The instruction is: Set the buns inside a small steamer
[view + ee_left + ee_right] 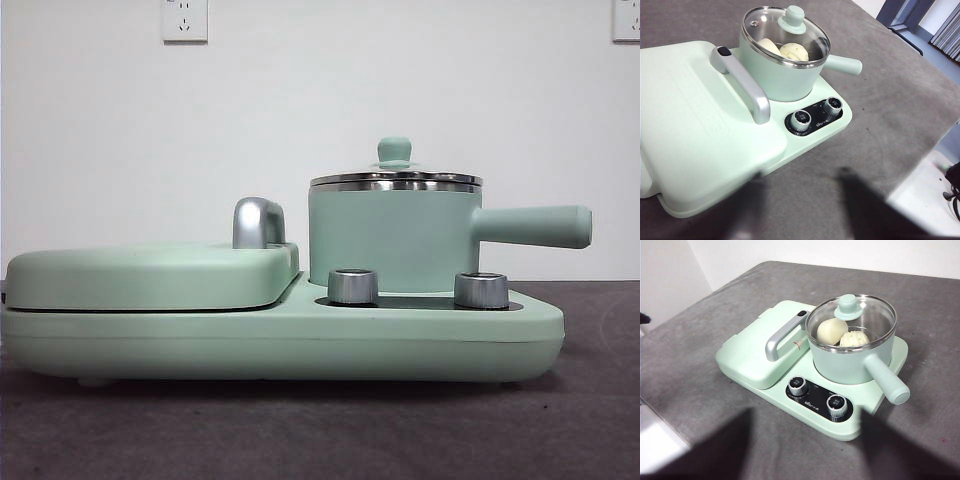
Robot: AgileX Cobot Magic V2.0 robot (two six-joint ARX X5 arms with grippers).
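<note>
Now we see both buns [842,334] inside the lidded small steamer [850,357]; the left gripper [805,210] and the right gripper [805,450] hang apart, fingers spread and empty.

Closed griddle [150,275], chrome handle [258,222], two knobs [353,286], grey table [300,430].

Both cream-white buns, the smooth bun [831,331] and the ridged bun [854,338], are seen side by side inside the lidded mint-green small steamer [850,365].
</note>
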